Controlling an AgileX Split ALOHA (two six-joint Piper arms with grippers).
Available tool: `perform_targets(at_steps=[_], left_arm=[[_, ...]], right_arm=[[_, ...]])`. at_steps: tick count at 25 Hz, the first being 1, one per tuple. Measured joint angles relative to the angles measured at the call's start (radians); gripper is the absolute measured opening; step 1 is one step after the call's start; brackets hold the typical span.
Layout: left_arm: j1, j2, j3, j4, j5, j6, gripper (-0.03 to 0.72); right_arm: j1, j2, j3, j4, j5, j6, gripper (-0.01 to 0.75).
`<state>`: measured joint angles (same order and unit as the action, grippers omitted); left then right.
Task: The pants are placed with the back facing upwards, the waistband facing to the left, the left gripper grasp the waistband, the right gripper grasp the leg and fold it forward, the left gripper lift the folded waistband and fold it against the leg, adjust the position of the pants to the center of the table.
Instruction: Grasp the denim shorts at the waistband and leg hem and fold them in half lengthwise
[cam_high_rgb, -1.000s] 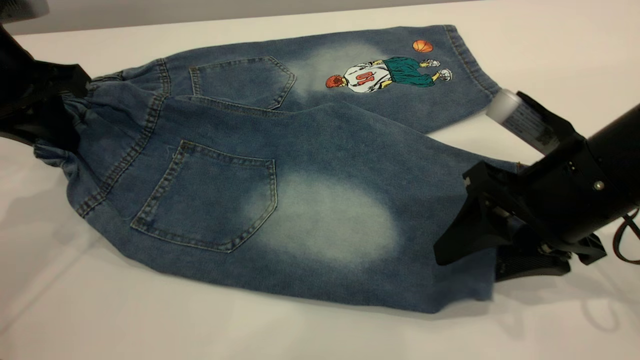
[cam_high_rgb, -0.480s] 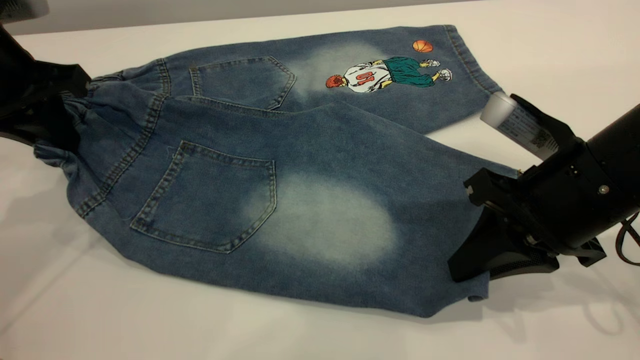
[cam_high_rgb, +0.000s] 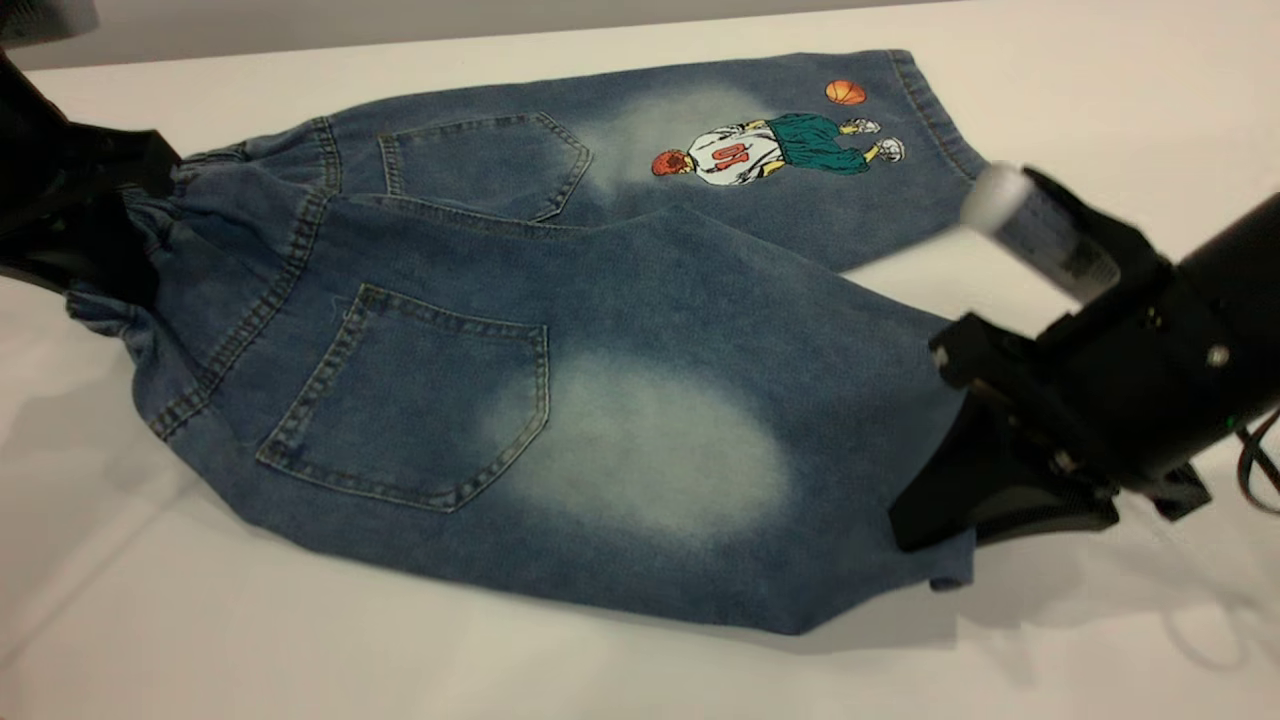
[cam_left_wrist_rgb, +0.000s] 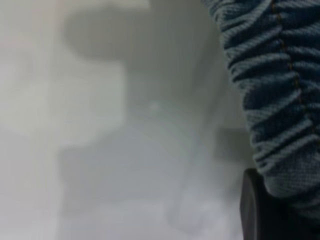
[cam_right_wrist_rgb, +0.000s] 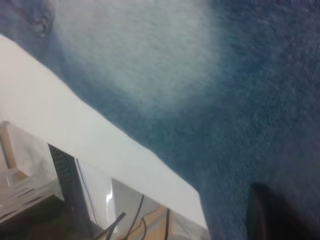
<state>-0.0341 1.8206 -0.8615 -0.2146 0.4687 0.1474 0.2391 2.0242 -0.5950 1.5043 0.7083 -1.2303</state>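
Observation:
The blue denim pants (cam_high_rgb: 640, 300) lie back side up on the white table (cam_high_rgb: 400, 660), with the two back pockets and the basketball-player print (cam_high_rgb: 770, 150) showing. The gathered waistband (cam_high_rgb: 150, 215) points left, and my left gripper (cam_high_rgb: 95, 235) is shut on it. In the left wrist view the ruffled waistband (cam_left_wrist_rgb: 270, 90) runs down against a black finger (cam_left_wrist_rgb: 252, 210). My right gripper (cam_high_rgb: 930, 505) is shut on the near leg's hem (cam_high_rgb: 950, 570), which hangs slightly off the table. The right wrist view is filled by the leg's denim (cam_right_wrist_rgb: 200, 75), with one dark finger (cam_right_wrist_rgb: 270, 215) on it.
The far leg (cam_high_rgb: 900, 170) lies flat toward the back right, just behind the right arm (cam_high_rgb: 1150, 380). White tabletop surrounds the pants in front and to the right. The right wrist view shows the table's near edge (cam_right_wrist_rgb: 100, 145), with cables and a black post beyond it.
The right gripper's fingers have shut on the near leg's hem, and the hem has risen a little and shifted left. The left gripper and waistband have stayed put.

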Motion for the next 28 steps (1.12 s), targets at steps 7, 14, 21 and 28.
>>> perform_targets(at_steps=[7,14,21,28], left_arm=[[0.0,-0.033,0.032,-0.006,0.082,0.0,0.128],[0.0,-0.136,0.121,-0.006,0.133,-0.007,0.128],[0.0,-0.263,0.167,-0.033,0.209,-0.027,0.128],[0.001,-0.339,0.167,-0.221,0.2,0.055,0.128]], right_arm=[[0.0,-0.159,0.0,-0.217,-0.064,0.209,0.015],[0.0,-0.316,0.001,-0.47,-0.039,0.47,0.015],[0.0,-0.48,-0.015,-0.662,0.054,0.686,0.015],[0.0,-0.465,-0.155,-0.668,0.121,0.754,0.015]])
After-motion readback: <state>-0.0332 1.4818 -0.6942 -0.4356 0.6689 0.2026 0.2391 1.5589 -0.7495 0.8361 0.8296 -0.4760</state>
